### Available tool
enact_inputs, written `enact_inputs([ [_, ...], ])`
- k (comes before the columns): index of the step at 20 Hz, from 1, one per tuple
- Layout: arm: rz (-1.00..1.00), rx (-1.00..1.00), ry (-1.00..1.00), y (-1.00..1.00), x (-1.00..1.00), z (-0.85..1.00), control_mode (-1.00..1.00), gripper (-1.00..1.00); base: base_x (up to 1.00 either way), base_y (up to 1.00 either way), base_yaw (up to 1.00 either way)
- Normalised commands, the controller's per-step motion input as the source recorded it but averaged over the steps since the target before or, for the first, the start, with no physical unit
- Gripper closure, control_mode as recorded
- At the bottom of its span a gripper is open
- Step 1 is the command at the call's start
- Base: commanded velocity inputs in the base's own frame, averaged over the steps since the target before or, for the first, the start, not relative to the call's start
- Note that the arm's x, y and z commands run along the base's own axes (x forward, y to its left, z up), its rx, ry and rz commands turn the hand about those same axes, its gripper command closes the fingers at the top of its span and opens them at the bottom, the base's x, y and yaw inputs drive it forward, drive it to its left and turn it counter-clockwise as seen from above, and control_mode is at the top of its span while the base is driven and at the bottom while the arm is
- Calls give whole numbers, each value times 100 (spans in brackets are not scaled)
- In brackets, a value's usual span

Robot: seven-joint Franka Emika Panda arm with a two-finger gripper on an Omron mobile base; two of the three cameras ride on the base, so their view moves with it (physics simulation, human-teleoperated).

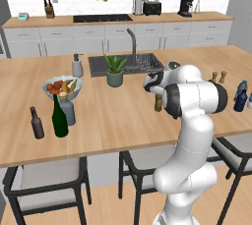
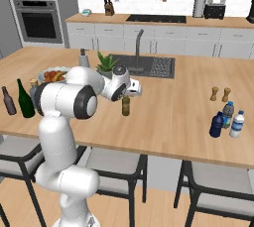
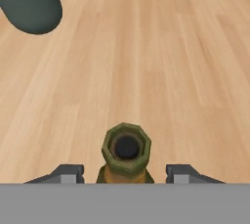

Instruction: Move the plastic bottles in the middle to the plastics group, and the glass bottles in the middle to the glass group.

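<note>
The two-finger gripper [image 3: 126, 173] hangs over the small slim amber-olive beer bottle [image 2: 126, 105], which stands upright in the middle of the wooden island counter [image 2: 173, 112]; its finger tips [image 3: 68, 173] flank the bottle's neck with gaps on both sides, so the claw is parted and not gripping. The tall dark green wine bottle [image 1: 59, 118] stands at the counter's left end beside the small dark brown bottle [image 1: 36, 123]. The small dark navy-blue bottle [image 2: 216, 125] stands at the right end by the light blue translucent water bottle [image 2: 227, 114].

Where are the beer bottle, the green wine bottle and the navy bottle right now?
beer bottle [image 3: 126, 148]: hand view, on its mouth rim.
green wine bottle [image 1: 60, 121]: left base view, on its body.
navy bottle [image 2: 216, 126]: right base view, on its body.
</note>
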Motion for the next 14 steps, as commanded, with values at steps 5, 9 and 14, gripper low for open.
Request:
enact_inputs([
  [5, 0, 0, 0, 0, 0, 0, -100, 100, 0, 0, 0],
  [9, 0, 0, 0, 0, 0, 0, -100, 100, 0, 0, 0],
  [14, 0, 0, -4, 0, -19, 0, -100, 100, 0, 0, 0],
])
